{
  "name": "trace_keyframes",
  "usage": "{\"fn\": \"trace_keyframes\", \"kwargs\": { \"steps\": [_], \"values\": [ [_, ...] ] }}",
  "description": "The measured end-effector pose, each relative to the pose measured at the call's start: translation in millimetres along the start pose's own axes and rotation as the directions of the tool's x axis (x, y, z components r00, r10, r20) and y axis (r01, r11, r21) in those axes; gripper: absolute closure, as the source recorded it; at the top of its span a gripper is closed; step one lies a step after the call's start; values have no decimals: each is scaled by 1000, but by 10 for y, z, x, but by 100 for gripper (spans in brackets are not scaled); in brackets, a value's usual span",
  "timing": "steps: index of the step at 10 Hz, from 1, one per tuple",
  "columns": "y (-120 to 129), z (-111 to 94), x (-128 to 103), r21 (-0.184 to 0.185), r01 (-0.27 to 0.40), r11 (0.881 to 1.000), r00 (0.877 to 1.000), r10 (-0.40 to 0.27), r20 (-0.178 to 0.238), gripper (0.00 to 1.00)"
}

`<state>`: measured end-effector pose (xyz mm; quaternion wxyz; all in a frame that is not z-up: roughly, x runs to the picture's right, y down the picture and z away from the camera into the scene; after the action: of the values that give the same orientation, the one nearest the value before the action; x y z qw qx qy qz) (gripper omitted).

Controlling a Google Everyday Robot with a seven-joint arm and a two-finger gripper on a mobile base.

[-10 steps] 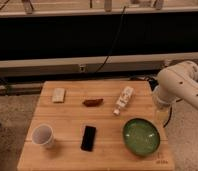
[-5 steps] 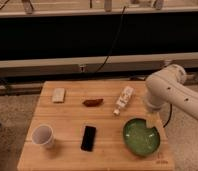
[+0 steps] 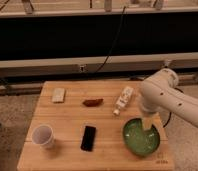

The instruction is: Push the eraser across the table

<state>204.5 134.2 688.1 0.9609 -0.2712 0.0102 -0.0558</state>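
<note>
Light-wood planks make up your tabletop (image 3: 72,117), with a small dark mark (image 3: 161,161) at its near right corner. You will find the eraser (image 3: 88,138), a flat black rectangular block, lying in the near half, a little left of the middle, with its long side running from the near edge toward the far edge. It lies flat and touches nothing around it.

To the left of the eraser, near but apart from it, a white cup (image 3: 43,136) stands upright. To its right, a green bowl (image 3: 134,141) sits in the near right part of the tabletop. Along the far side you have a small beige block (image 3: 58,95) at the left, a reddish-brown oblong item (image 3: 93,102) near the middle, and a white bottle (image 3: 124,100) lying on its side at a slant to the right.

Your white arm (image 3: 164,97) comes in from the right side, bent over the right edge. The claw (image 3: 149,122) hangs from it, pointing down over the far right part of the green bowl. It is spread wide and grips nothing. The claw is well apart from the eraser, with the bowl between the two. Whether the claw touches the bowl you cannot tell from this view.
</note>
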Motion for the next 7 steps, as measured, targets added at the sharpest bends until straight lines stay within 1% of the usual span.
{"fn": "trace_keyframes", "kwargs": {
  "steps": [2, 5, 7],
  "values": [
    [27, 48, -175, 4, 42, 999, 999, -42, -6, 20],
    [43, 107, -239, 8, 88, 996, 996, -88, -14, 20],
    [43, 193, -449, 1, 135, 991, 991, -135, -11, 20]
  ]
}}
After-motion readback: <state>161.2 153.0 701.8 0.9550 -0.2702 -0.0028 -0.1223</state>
